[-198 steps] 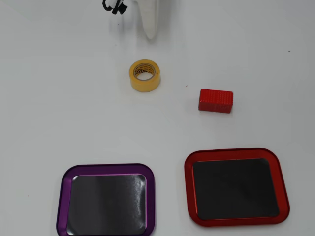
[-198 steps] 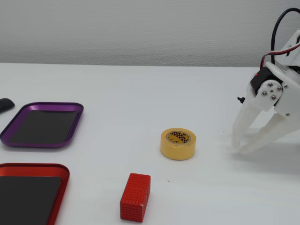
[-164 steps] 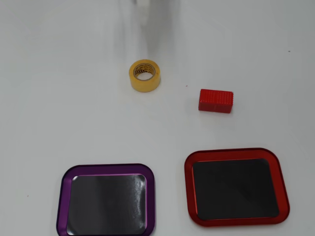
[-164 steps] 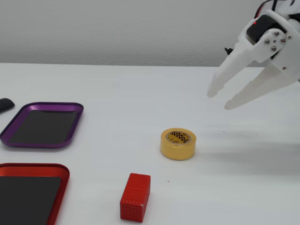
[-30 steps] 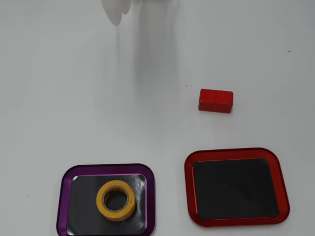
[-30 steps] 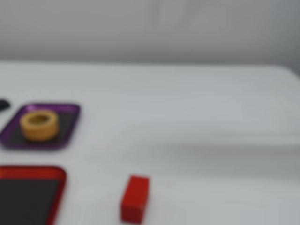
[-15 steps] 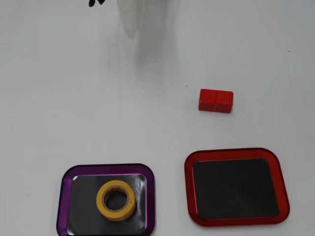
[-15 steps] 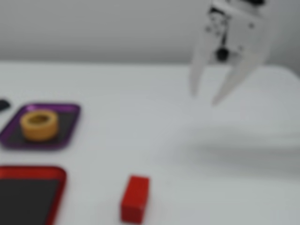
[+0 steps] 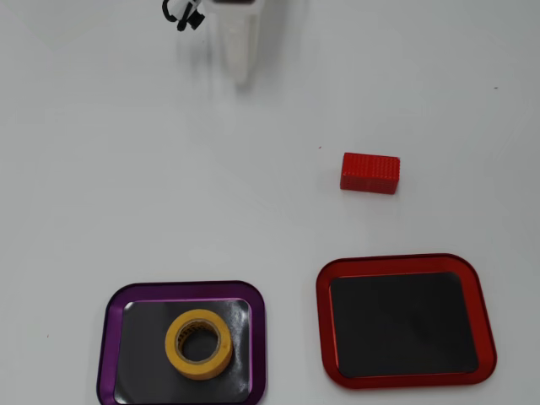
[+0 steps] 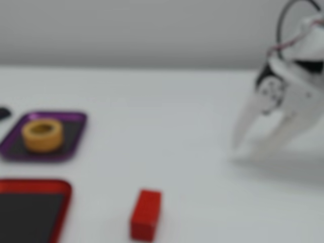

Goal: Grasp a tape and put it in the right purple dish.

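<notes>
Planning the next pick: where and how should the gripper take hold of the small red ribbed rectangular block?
Grip the red ribbed rectangular block across its two long side faces, descending from above: it lies flat and alone on the white table, its narrow width probably fitting the open gripper.

On the white table point(image 9: 126, 186) we see three things lying directly on its surface: a purple dish point(image 9: 108, 337) at lower left in the overhead view, a red tray point(image 9: 405, 263) at lower right, and a red ribbed block point(image 9: 369, 172) above the tray.
</notes>
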